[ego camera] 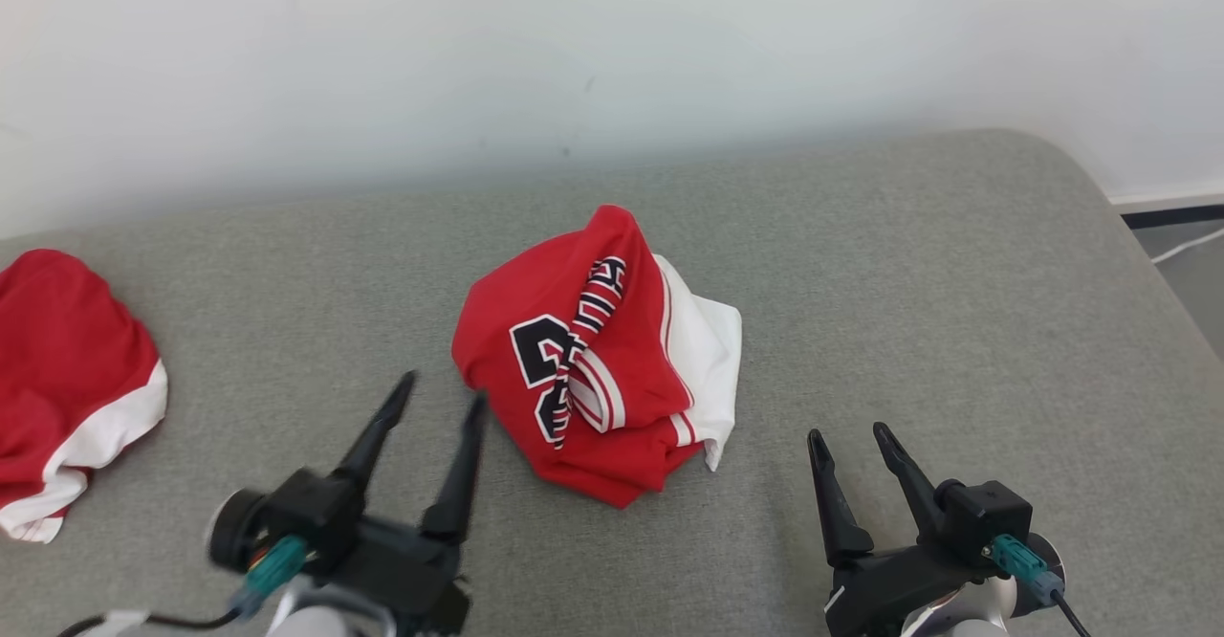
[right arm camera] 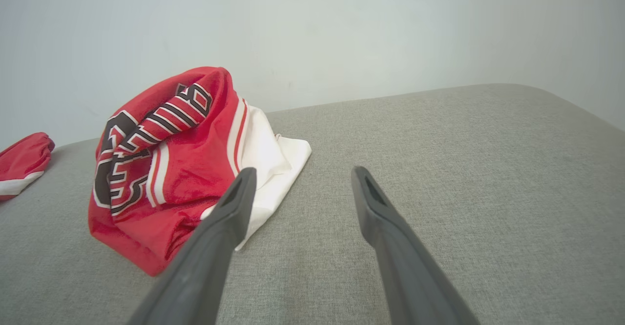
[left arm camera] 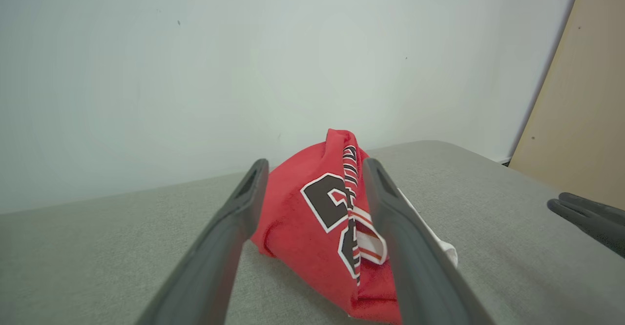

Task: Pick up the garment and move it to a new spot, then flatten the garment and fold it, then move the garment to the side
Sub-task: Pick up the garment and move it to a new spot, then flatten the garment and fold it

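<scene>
A red and white garment (ego camera: 598, 355) with black lettering lies crumpled in a heap at the middle of the grey padded surface (ego camera: 908, 264). My left gripper (ego camera: 443, 396) stands open just left of the heap, its fingers apart and holding nothing. Through the left wrist view the garment (left arm camera: 312, 213) sits beyond that open gripper (left arm camera: 315, 166), framed between the two fingers. My right gripper (ego camera: 846, 436) is open near the front edge, to the right of the heap and clear of it. In the right wrist view the garment (right arm camera: 171, 164) lies left of the open gripper (right arm camera: 302, 171).
A second red and white garment (ego camera: 67, 379) lies at the far left of the surface, also seen as a red garment (right arm camera: 22, 161) in the right wrist view. A white wall (ego camera: 574, 44) runs behind. The surface's rounded right edge drops to the floor (ego camera: 1195, 274).
</scene>
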